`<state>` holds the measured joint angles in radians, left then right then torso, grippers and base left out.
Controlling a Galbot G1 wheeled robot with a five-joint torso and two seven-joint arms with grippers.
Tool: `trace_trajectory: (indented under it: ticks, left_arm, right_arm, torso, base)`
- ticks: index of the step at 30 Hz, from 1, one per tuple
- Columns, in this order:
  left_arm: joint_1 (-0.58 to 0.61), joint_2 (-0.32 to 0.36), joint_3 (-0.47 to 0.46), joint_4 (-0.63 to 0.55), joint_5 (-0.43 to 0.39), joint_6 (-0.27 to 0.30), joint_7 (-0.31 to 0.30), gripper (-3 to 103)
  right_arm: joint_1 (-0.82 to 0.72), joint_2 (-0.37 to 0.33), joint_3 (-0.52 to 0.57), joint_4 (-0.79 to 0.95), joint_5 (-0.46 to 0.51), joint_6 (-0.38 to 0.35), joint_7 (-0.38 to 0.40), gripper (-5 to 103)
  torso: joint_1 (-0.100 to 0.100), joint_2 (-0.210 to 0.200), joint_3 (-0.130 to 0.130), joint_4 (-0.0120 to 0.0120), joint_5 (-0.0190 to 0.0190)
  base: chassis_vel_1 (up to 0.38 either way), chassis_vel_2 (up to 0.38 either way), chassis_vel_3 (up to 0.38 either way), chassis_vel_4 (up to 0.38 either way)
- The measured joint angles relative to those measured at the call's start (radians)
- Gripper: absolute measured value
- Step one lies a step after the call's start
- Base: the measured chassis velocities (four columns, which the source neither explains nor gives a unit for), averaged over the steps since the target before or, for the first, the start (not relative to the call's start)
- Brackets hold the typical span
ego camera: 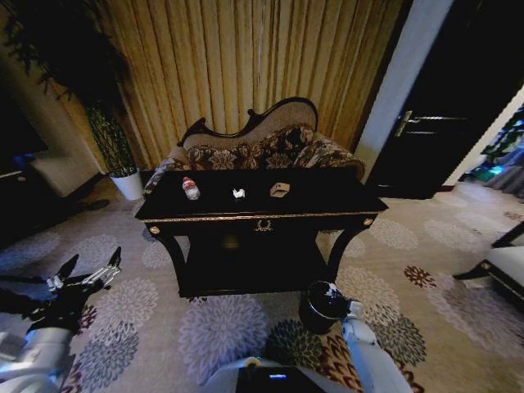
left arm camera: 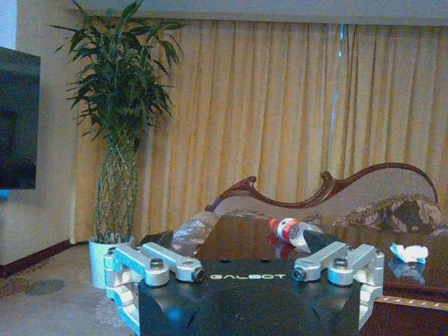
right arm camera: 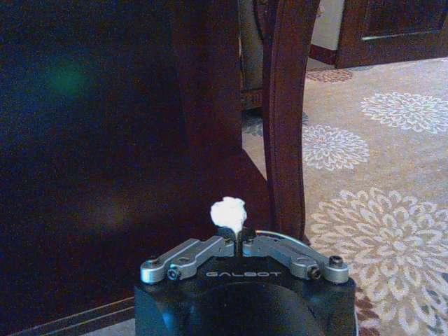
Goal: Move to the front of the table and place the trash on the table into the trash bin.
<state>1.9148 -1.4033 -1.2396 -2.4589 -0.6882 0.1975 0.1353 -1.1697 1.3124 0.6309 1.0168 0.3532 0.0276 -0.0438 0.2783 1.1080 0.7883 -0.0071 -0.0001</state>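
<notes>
"GALBOT" printed on left gripper (left arm camera: 241, 245) housing; same "GALBOT" on right gripper (right arm camera: 238, 241) housing.

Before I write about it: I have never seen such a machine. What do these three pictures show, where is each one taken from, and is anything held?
This is a wheeled robot with two arms, each ending in a gripper. One picture is from a camera on its head, looking down at a black table. The other two are from cameras on its wrists. On the table lie a bottle, a white paper bit and a tan scrap. The right gripper is low, beside the bin on the carpet, and pinches a white paper ball. The left gripper is open, holds nothing, and is off to the left of the table.
</notes>
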Motion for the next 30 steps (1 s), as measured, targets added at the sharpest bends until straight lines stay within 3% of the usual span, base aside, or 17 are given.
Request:
trace_trajectory:
  ticks: [9,14,16,19,25,27,30]
  left_arm:
    - [0.013,-0.010,0.007,0.009,0.001,-0.015,0.013,100]
    - [0.009,-0.012,0.008,0.009,0.002,-0.016,0.015,100]
    - [0.009,-0.012,0.008,0.008,0.003,-0.016,0.015,100]
    - [0.011,-0.015,0.009,0.007,0.003,-0.016,0.014,100]
    - [0.011,-0.015,0.009,0.007,0.004,-0.016,0.014,100]
    - [0.011,-0.017,0.009,0.007,0.005,-0.016,0.014,100]
    - [0.012,-0.020,0.009,0.007,0.005,-0.016,0.014,100]
  right_arm:
    - [0.001,0.000,0.005,-0.004,-0.001,0.011,0.000,-2]
    - [-0.007,-0.004,0.007,0.004,-0.019,0.011,-0.002,20]
    - [-0.007,-0.004,0.007,0.004,-0.019,0.011,-0.002,20]
    - [-0.008,-0.003,0.008,0.008,-0.021,0.011,-0.002,37]
    - [-0.009,-0.001,0.009,0.012,-0.021,0.011,-0.002,53]
    - [-0.012,-0.001,0.009,0.017,-0.021,0.011,-0.002,65]
    - [-0.014,-0.002,0.010,0.019,-0.021,0.011,-0.002,70]
  torso:
    - [0.000,0.000,0.000,0.0000,0.0000]
    - [0.000,0.000,0.000,-0.0001,0.0000]
    - [0.000,0.000,0.000,-0.0001,0.0000]
    - [0.000,0.000,0.000,0.0000,0.0000]
    - [0.000,0.000,0.000,0.0000,0.0000]
    - [0.000,0.000,0.000,-0.0001,0.0000]
    - [0.000,0.000,0.000,0.0000,0.0001]
  base:
    - [0.000,0.000,0.000,0.000]
    - [0.000,0.000,0.000,0.000]
    - [0.000,0.000,0.000,0.000]
    - [0.000,0.000,0.000,0.000]
    - [0.000,0.000,0.000,0.000]
    - [0.000,0.000,0.000,0.000]
    - [0.000,0.000,0.000,0.000]
